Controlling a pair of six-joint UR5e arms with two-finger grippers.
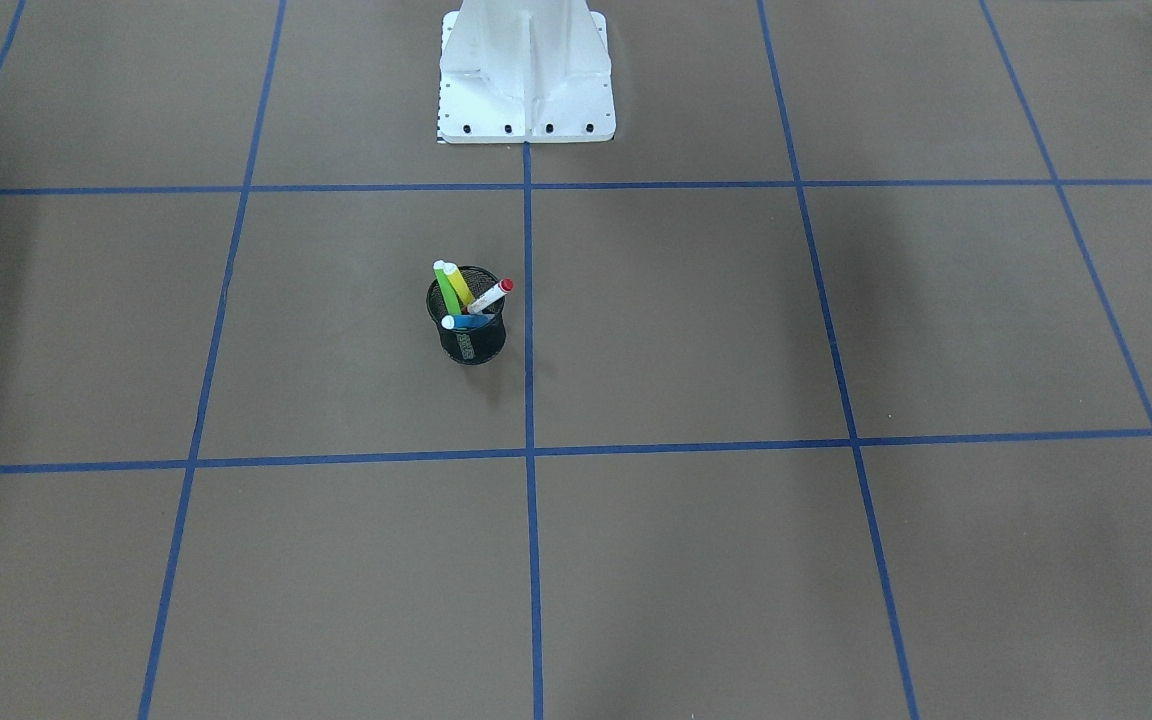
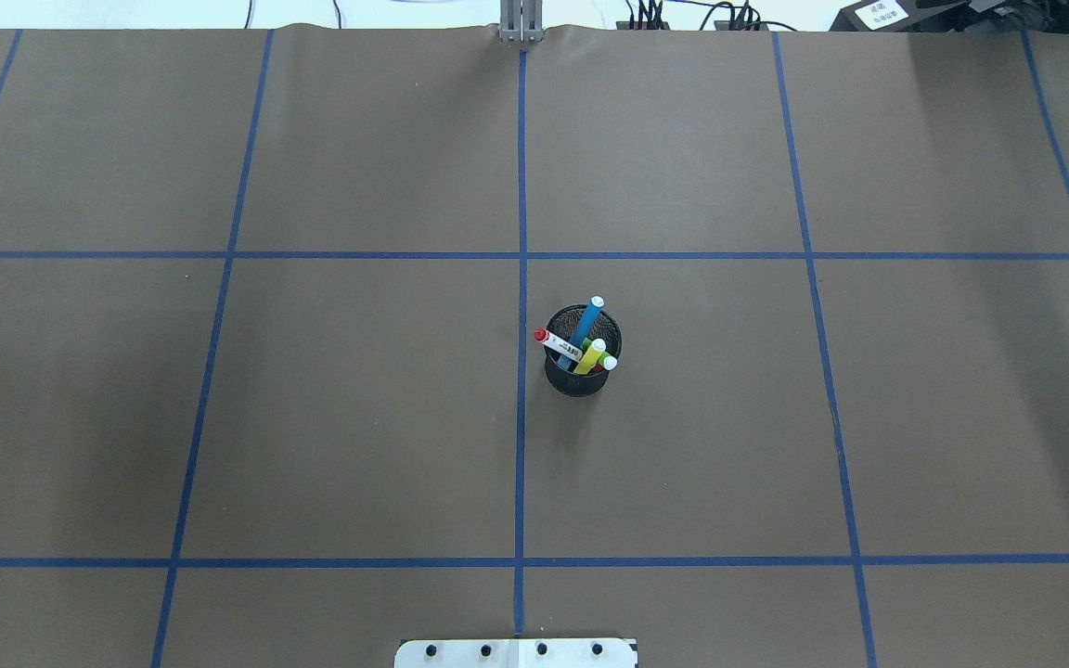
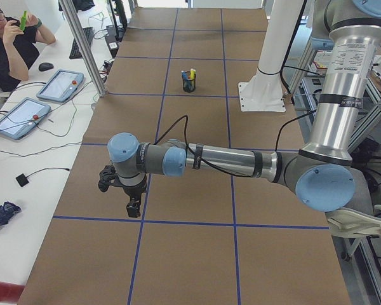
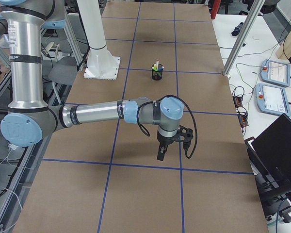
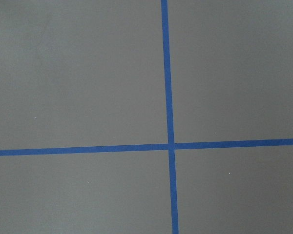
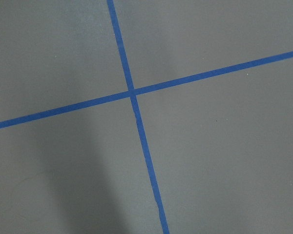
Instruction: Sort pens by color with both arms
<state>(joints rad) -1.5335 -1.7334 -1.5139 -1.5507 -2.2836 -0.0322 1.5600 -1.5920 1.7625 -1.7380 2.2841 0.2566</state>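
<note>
A black mesh cup (image 1: 466,338) stands near the table's middle and holds all the pens. In it are a blue pen (image 2: 587,321), a lime green pen (image 1: 448,291), a yellow pen (image 1: 459,285) and a white pen with a red cap (image 1: 492,294). The cup also shows in the overhead view (image 2: 581,371) and small in both side views (image 3: 188,81) (image 4: 157,72). My left gripper (image 3: 133,207) hangs over the table far from the cup, seen only in the exterior left view. My right gripper (image 4: 161,152) shows only in the exterior right view. Both are open. Both wrist views show only brown paper and blue tape.
The white pedestal base (image 1: 526,90) stands at the robot's edge of the table. Blue tape lines divide the brown table cover (image 2: 358,417) into squares. An operator (image 3: 9,44) sits by tablets (image 3: 60,86) beyond the far edge. A laptop (image 4: 281,145) stands off the table.
</note>
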